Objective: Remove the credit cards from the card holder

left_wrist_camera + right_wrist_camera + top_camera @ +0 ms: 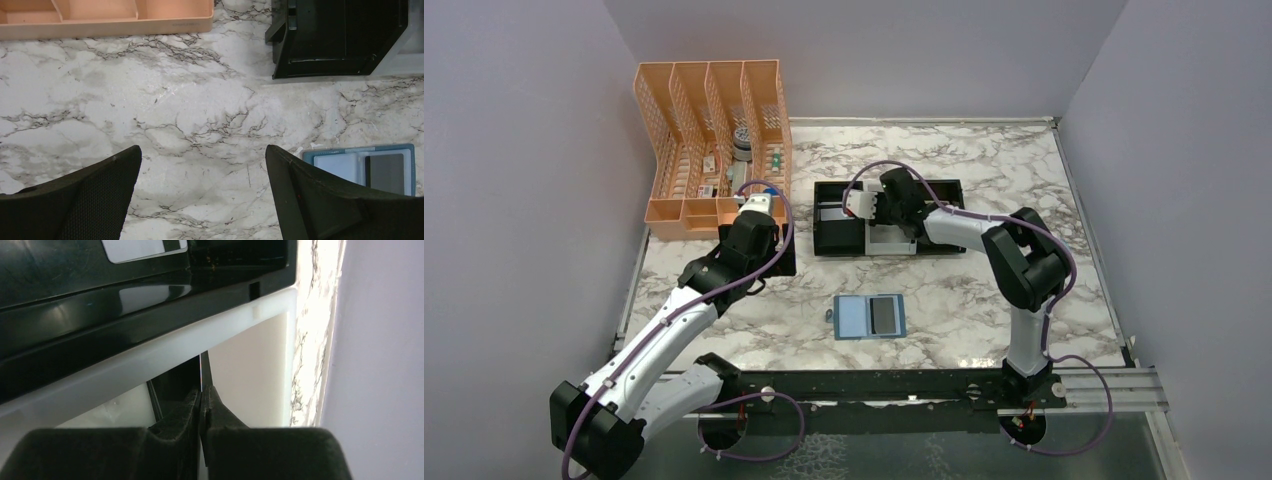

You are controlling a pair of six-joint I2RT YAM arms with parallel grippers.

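The teal-blue card holder [870, 317] lies open on the marble near the front centre, with a dark grey card [885, 314] in its right pocket. It also shows in the left wrist view [330, 156], with the card [385, 172]. My left gripper [202, 150] is open and empty above bare marble, left of the holder; in the top view it [772, 255] is beside the tray. My right gripper [201, 392] is shut on a thin card [201, 371] seen edge-on, colour unclear, over the tray's white middle compartment [250, 370]. A pale card [142, 247] lies in the tray's black compartment.
A black-and-white three-compartment tray [944, 190] stands mid-table under my right gripper [886, 222]. A peach mesh organizer [709, 150] with small items stands at the back left. Walls close the table on the left, back and right.
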